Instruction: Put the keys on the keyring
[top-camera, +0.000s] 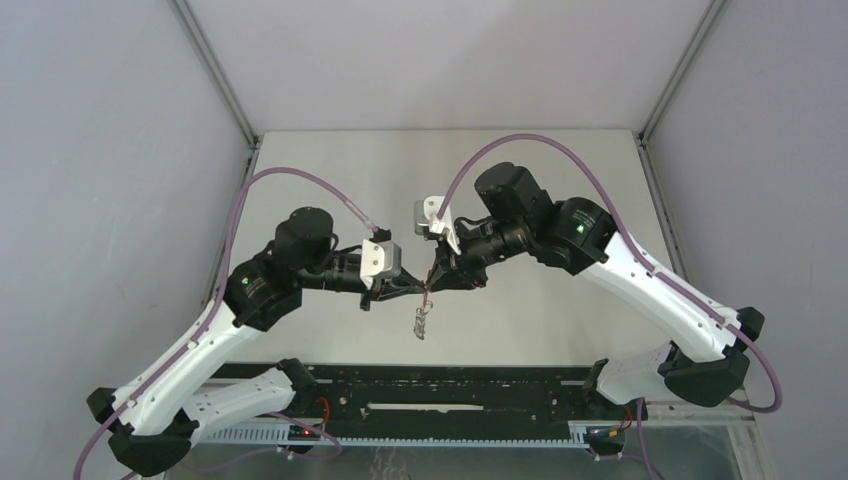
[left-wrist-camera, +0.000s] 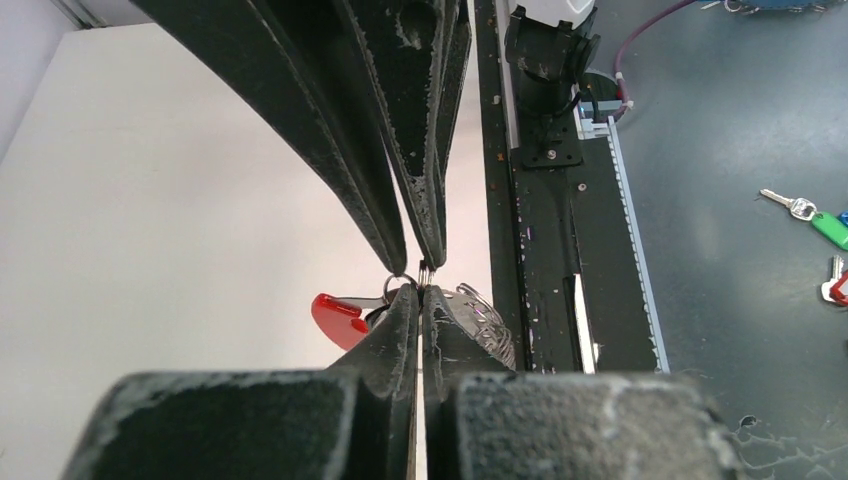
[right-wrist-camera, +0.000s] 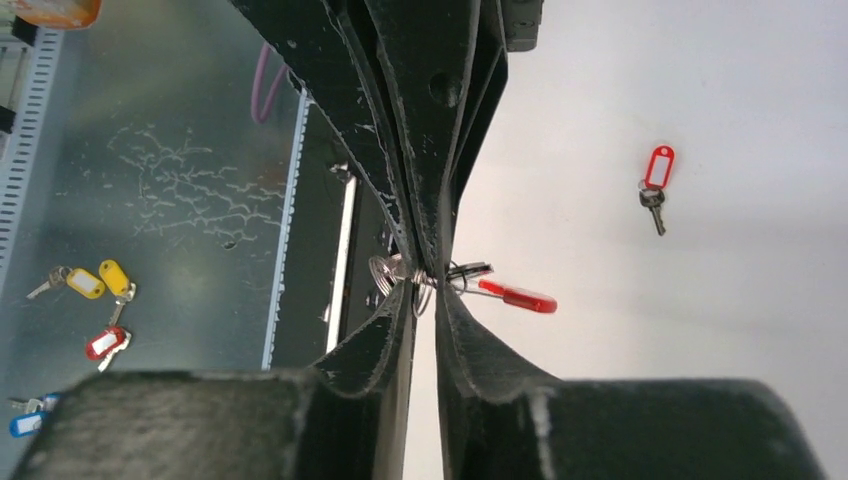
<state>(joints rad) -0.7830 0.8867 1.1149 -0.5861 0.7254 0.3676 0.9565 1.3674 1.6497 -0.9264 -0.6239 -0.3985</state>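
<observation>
While left gripper meets right gripper over the tabletop's middle, we log keyring dangling between them | jaws: left pinched shut on its loops, right still closing | red-tagged key: flat on tabletop, well apart

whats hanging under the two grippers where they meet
The keyring hangs there: a red part and silver loops show. Fingertips of the left gripper and right gripper cover where it is pinched.
</observation>
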